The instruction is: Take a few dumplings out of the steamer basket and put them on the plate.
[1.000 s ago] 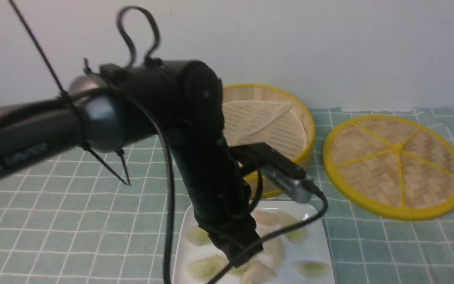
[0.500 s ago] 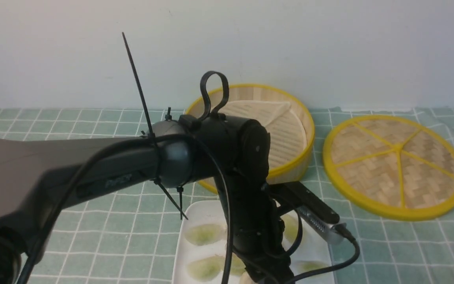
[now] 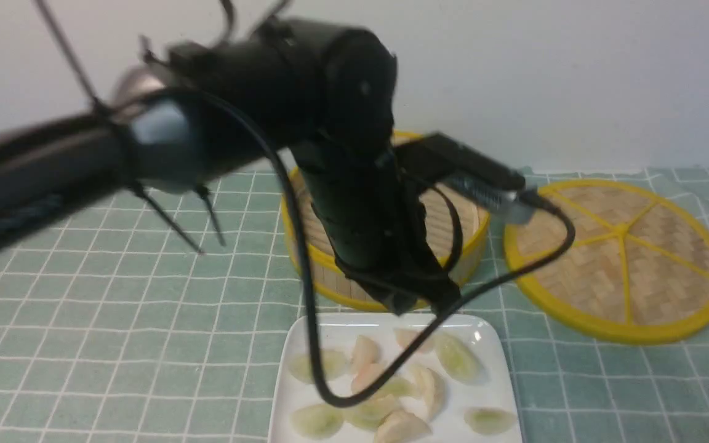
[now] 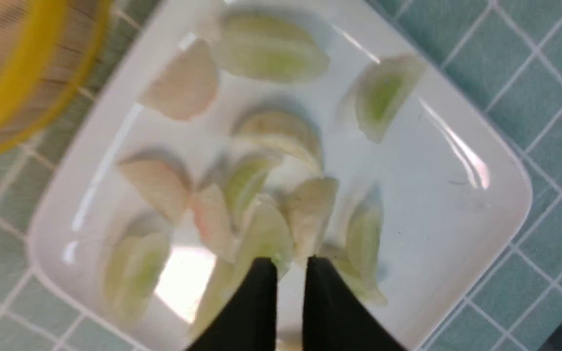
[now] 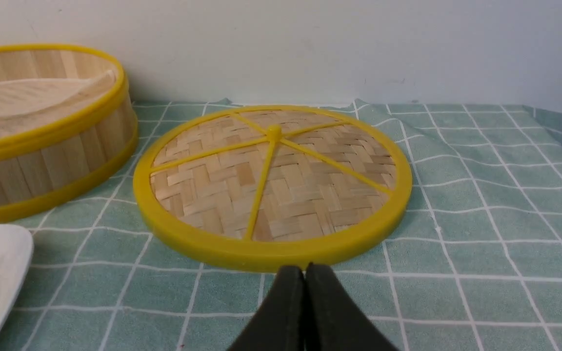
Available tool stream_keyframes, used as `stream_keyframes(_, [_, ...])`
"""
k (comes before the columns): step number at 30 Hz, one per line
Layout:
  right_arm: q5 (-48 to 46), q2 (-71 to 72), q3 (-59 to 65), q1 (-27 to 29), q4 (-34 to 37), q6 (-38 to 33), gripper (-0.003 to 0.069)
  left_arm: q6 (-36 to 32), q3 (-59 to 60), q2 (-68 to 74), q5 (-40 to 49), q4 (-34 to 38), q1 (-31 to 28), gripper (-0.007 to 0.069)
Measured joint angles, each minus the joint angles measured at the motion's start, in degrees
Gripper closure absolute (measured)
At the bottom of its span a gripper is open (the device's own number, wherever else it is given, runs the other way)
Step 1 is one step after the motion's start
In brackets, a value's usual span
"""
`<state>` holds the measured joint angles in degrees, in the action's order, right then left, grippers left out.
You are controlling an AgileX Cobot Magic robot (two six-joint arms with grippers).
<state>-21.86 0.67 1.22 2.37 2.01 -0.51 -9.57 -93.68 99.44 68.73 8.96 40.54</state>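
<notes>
Left pincer [image 4: 288, 265] nearly closed, empty, above crowded pale green and pink crescent dumplings [image 4: 261, 195] on glossy white squarish plate [image 4: 456, 195]; dangling cable may snag them.

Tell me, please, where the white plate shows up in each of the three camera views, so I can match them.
Front view: the plate lies at the bottom centre, in front of the steamer basket, with dumplings on it.
Left wrist view: the plate fills most of the picture, seen from above.
Right wrist view: only one corner of the plate shows, at the lower left edge.
Shared landmark: the basket's yellow rim, beside the plate in all three views.
</notes>
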Motion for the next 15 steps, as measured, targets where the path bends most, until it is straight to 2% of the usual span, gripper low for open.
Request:
stream_keyframes(6, [0.0,0.0,0.0,0.0,0.0,0.0,0.0673,5.76,4.12,-18.9,-4.9,-2.64,-0.18,0.0631])
stream_keyframes(12, [0.0,0.0,0.0,0.0,0.0,0.0,0.0673,9.57,21.77,-41.13,-19.8,-3.78,-0.18,0.0631])
stream_keyframes(15, [0.0,0.0,0.0,0.0,0.0,0.05,0.0673,10.89,32.97,-51.42,-31.05,-3.78,-0.18,0.0631])
